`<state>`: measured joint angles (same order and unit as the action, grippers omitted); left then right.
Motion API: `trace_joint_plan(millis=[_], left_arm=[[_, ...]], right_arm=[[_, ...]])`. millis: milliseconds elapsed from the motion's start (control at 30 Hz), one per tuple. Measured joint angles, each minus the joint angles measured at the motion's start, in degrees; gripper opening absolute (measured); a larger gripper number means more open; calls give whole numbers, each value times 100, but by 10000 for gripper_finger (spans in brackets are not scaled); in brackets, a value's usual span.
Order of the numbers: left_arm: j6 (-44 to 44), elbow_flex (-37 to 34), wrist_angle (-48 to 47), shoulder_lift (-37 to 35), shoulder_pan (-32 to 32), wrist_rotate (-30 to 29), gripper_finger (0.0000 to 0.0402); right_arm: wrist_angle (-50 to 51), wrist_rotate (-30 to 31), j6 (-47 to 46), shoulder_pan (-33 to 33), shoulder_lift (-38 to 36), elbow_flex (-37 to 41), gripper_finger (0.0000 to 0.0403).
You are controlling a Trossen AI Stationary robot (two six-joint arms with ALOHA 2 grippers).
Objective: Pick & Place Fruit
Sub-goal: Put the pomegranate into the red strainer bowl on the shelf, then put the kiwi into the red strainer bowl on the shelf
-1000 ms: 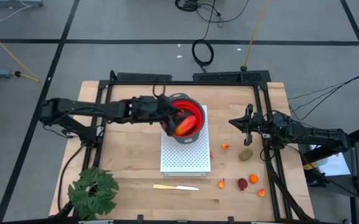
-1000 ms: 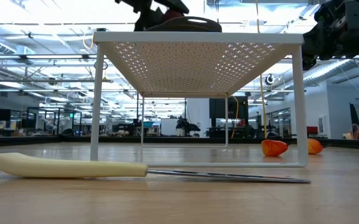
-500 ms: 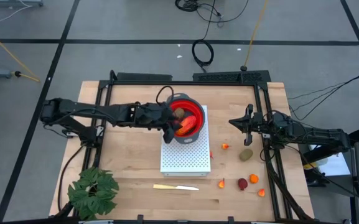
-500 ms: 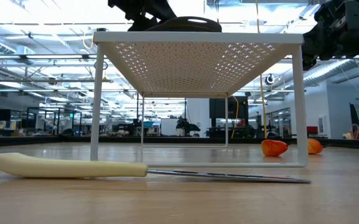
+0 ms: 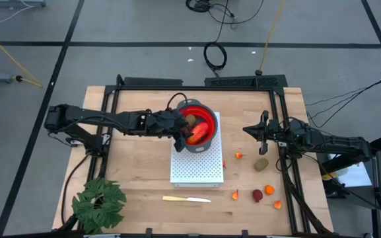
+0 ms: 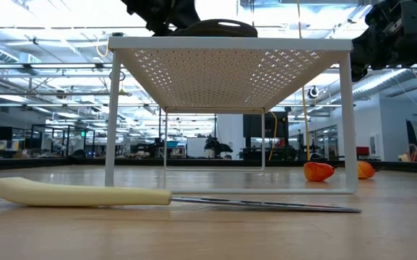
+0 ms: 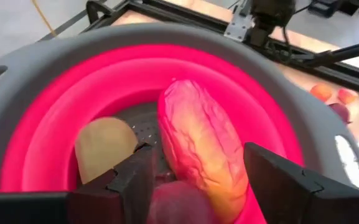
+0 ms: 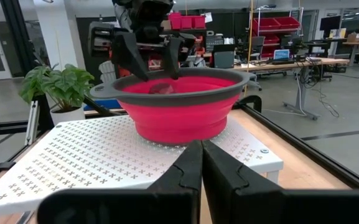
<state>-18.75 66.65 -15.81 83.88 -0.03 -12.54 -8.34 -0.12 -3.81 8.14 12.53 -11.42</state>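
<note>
Your left end effector (image 5: 182, 131) hangs at the rim of the red collapsible bowl with a grey rim (image 5: 200, 125), fingers apart and holding nothing. Inside lie the large red-orange oblong fruit (image 7: 201, 149), an olive-brown oval (image 7: 103, 145) and a dark red ball (image 7: 178, 202). The bowl stands on the white perforated metal shelf (image 5: 197, 165). Your right end effector (image 5: 247, 130) waits over the wooden bench (image 5: 144, 172), fingers together. More small fruit pieces (image 5: 261, 163) lie on the bench near it.

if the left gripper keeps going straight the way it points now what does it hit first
Probably the dark red ball just ahead, between the open fingers of the left gripper, with the red-orange oblong fruit beside it in the red bowl; depth is unclear.
</note>
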Motion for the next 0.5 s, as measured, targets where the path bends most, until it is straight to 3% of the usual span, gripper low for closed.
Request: trace_joint_plan(millis=[200, 500], left_arm=[[24, -2, 4, 2, 66, 32, 283], [156, -2, -57, -603, 340, 47, 307]], right_arm=[[-4, 0, -47, 0, 0, 0, 4], [-289, -138, -1095, 0, 0, 0, 4]])
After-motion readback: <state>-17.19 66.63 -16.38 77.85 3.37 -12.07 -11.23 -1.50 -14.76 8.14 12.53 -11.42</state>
